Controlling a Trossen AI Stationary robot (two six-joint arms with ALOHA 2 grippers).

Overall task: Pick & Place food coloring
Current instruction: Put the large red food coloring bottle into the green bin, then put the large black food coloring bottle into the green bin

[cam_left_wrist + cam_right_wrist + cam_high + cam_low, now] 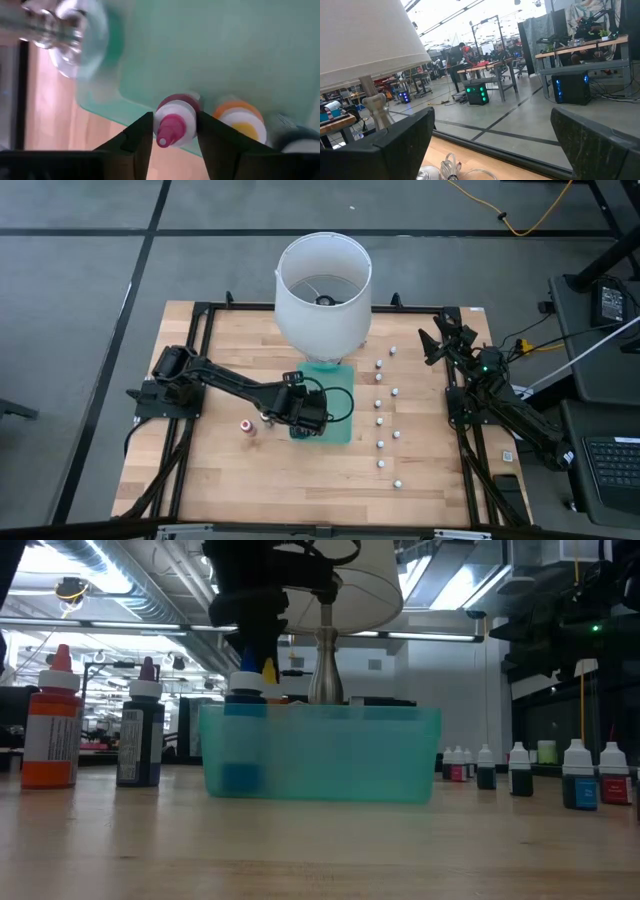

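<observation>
Partway through, by the look of it. At centre of the surface, over the teal bin [340, 435]: left tool [172, 132], narrow, fingers flanking a pink-capped food coloring bottle [174, 122]; gripped or let go, cannot tell. Already in the bin beside it: a yellow-capped bottle [240, 117]. Left to move: two bottles [247, 426] at 9 o'clock, a row of bottles [380, 420] at 3 o'clock. Farther, at 2 o'clock: right tool [437, 340], wide, empty, parked.

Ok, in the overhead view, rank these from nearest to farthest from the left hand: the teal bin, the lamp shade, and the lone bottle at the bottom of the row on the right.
1. Teal bin: directly under the left hand, at its left edge.
2. Lamp shade: behind the bin, toward the table's far edge.
3. Lone bottle: to the right, near the front edge, last in the row.
</observation>
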